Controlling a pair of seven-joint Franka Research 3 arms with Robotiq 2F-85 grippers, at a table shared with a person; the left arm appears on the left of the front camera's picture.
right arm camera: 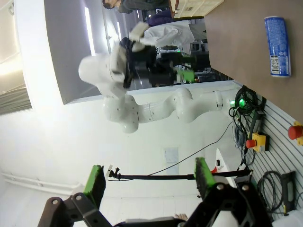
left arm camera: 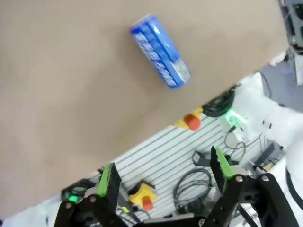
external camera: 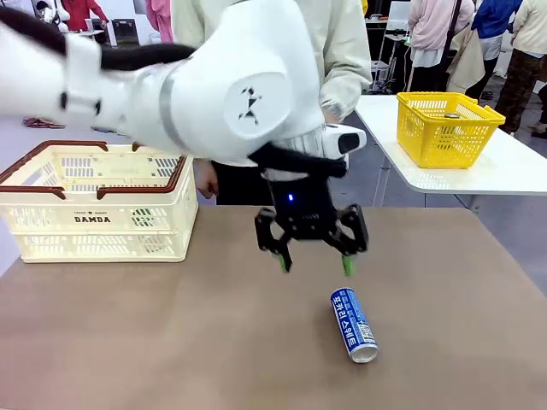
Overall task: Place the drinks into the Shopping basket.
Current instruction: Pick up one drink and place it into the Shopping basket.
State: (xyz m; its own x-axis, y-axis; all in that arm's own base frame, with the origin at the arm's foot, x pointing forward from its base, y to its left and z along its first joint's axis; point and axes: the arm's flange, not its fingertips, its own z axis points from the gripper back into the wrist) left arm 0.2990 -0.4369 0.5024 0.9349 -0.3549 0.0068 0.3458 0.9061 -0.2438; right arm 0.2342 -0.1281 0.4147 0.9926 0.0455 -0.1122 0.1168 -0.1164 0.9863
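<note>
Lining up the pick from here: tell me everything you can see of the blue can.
The blue can is slim and metal-looking, blue with white lettering and a silver end. It lies on its side on the brown table, silver end toward the robot's side. Only the table touches it; the open left gripper hangs nearby, higher up, apart.

Brown table (external camera: pixel 171 342) up front, matte top. Behind it to the right is a white table (external camera: pixel 517 162) with a yellow basket (external camera: pixel 449 128) on it. Grey floor (external camera: pixel 513 231) between the two. People (external camera: pixel 444 34) stand at the far back, right side. The brown table's near edge meets a white slatted panel (left arm camera: pixel 161 151). Two yellow boxes with red buttons (left arm camera: pixel 191 121) sit on it, black cables (left arm camera: pixel 191 187) coiled nearby. Right wrist view is rolled sideways: white wall (right arm camera: pixel 47 142), grey surface with a bright light strip (right arm camera: pixel 88 23), strong glare at the left edge.
</note>
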